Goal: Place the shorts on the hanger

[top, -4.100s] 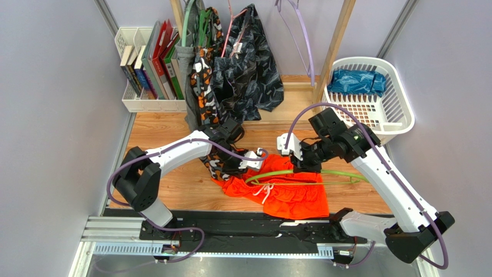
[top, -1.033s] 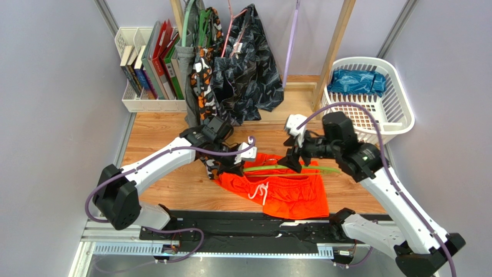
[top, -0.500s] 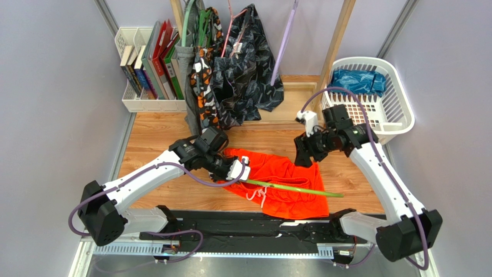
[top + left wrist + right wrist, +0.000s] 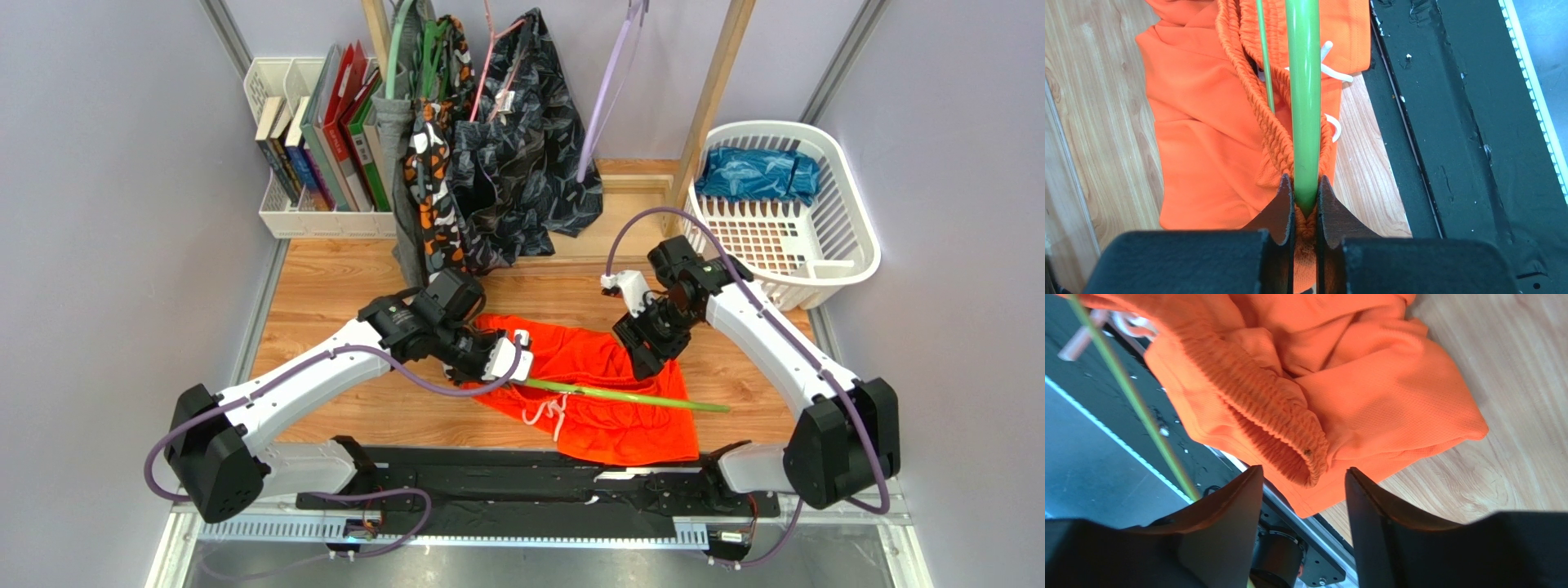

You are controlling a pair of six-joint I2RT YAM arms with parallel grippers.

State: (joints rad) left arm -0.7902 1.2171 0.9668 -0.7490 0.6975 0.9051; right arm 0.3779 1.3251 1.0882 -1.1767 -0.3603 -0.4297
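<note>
Matt mesh shorts [image 4: 1198,141], glossy plastic hanger [image 4: 1303,92]

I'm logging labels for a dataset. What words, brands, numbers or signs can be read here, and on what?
No text is readable.
Book spines in the rack: too small and blurred to read.
The shorts, the hanger and the blue bundle in the basket show no print.

Both arms are built alike. The left arm [image 4: 307,370] and the right arm [image 4: 773,349] have smooth white links joined by chunky black joint housings. A thin lavender cable [image 4: 423,384] runs in loose loops along each. A small white bracket [image 4: 626,289] sits at each wrist. The left gripper [image 4: 1305,205] and the right gripper [image 4: 1303,496] have matte black fingers [image 4: 1223,533], wedge-shaped and tapering towards the tips.
</note>
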